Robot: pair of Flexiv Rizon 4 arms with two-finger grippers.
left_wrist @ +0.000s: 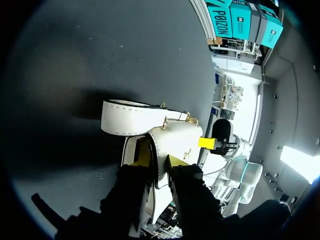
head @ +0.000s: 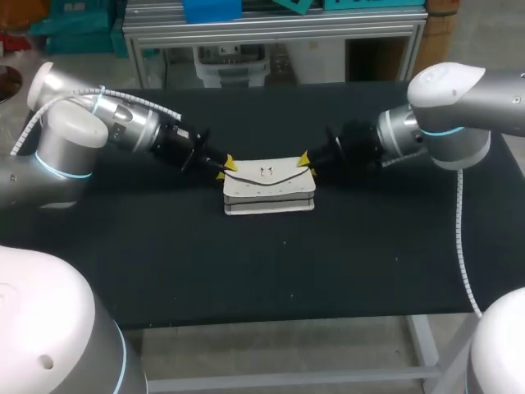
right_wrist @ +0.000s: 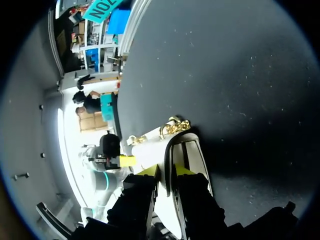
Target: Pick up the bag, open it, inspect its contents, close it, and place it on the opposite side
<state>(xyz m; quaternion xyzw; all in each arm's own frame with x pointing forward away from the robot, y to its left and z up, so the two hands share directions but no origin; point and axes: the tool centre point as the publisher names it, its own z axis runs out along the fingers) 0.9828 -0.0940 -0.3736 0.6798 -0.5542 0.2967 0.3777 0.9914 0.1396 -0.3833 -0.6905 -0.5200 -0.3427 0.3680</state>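
White bag (head: 269, 190) lies flat at mid-desk (head: 246, 271), gold chain on top. Left hand (head: 225, 168) clamped on bag's left upper edge; right hand (head: 305, 161) clamped on its right upper edge.

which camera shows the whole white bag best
Head view: the whole white bag shows, between the left claw and right claw. Each wrist view shows it only from the end that its claw grips, partly hidden by that claw.
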